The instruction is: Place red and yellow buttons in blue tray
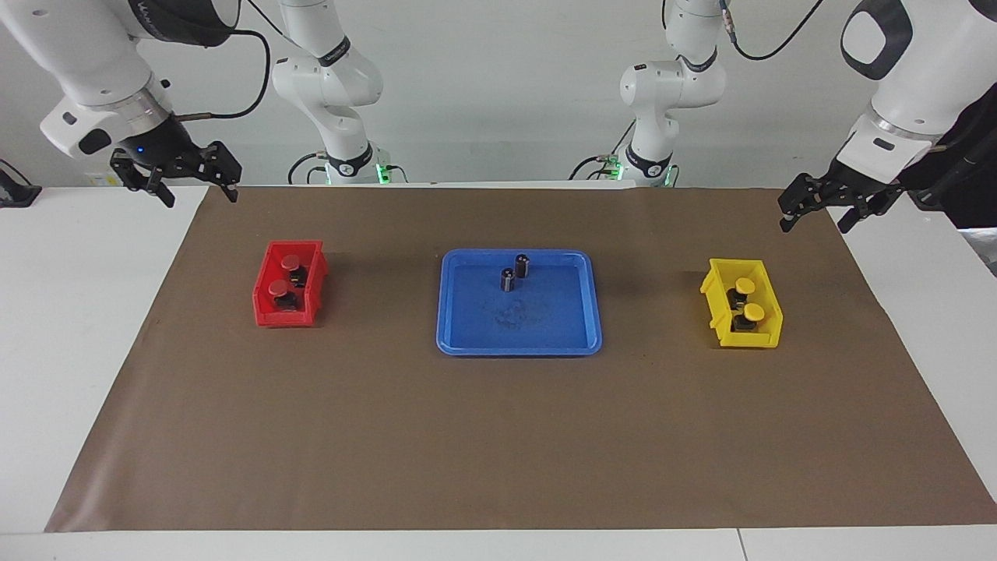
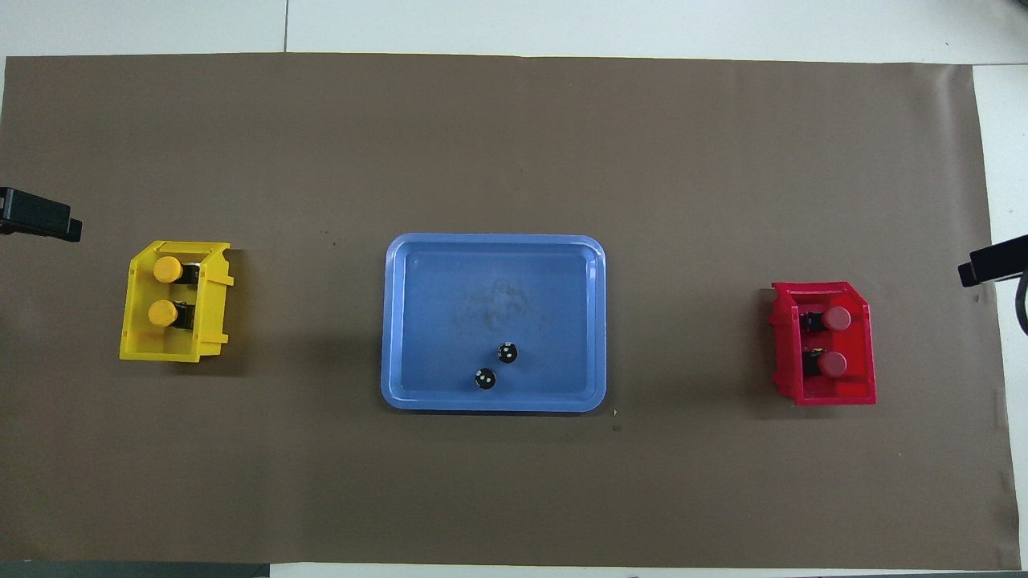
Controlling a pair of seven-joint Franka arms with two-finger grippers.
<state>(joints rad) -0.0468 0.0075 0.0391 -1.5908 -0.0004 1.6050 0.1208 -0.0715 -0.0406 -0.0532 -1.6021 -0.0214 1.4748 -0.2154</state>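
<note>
Two red buttons (image 1: pixel 290 262) (image 1: pixel 278 289) lie in the red bin (image 1: pixel 265 312) toward the right arm's end; they also show in the overhead view (image 2: pixel 836 319) (image 2: pixel 832 364). Two yellow buttons (image 1: pixel 745 286) (image 1: pixel 753 312) lie in the yellow bin (image 1: pixel 720 331) toward the left arm's end, also in the overhead view (image 2: pixel 167 269) (image 2: pixel 163 312). The blue tray (image 1: pixel 518 351) (image 2: pixel 494 404) lies mid-table and holds no buttons. My right gripper (image 1: pixel 200 196) is open and raised over the mat's edge near the red bin. My left gripper (image 1: pixel 815 224) is open and raised over the mat's edge near the yellow bin.
Two small dark cylinders (image 1: pixel 523 265) (image 1: pixel 507 278) stand in the tray, at its side nearer the robots, also in the overhead view (image 2: pixel 507 352) (image 2: pixel 484 378). A brown mat (image 1: pixel 498 436) covers the white table. Only the tips of both grippers show at the overhead view's side edges.
</note>
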